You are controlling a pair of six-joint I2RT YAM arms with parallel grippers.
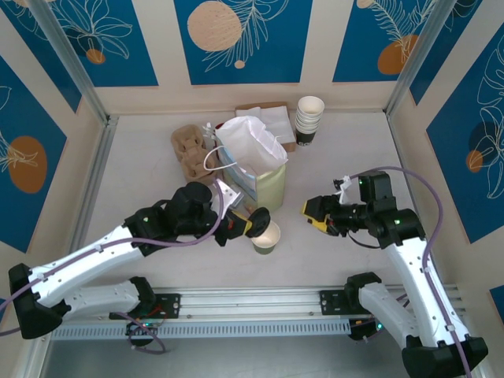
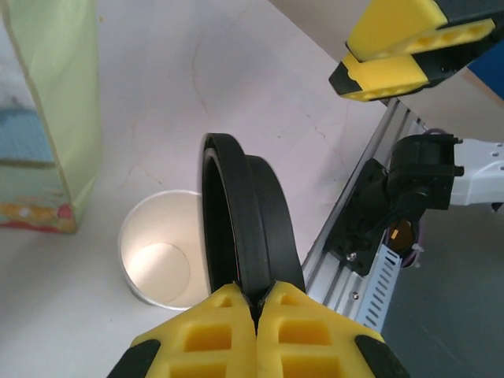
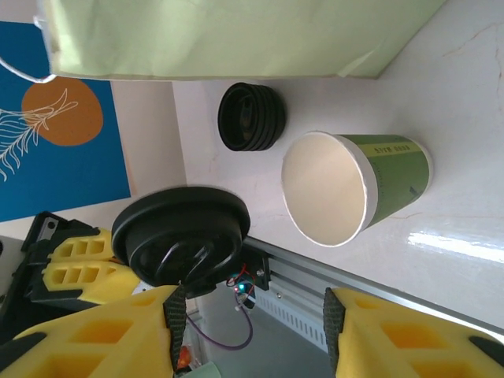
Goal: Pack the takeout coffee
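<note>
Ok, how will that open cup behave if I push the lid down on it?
Probably very light and tippy: the cup looks empty and stands free. Its paper rim is uncapped, so a side squeeze would likely oval it. The lid, pinched edge-on in the left gripper, looks stiffer.

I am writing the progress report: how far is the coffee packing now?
Done: the cup stands lidless beside the bag. In hand: the left claw pinches a black lid next to it. Left: press the lid on, then put the cup into the bag.
</note>
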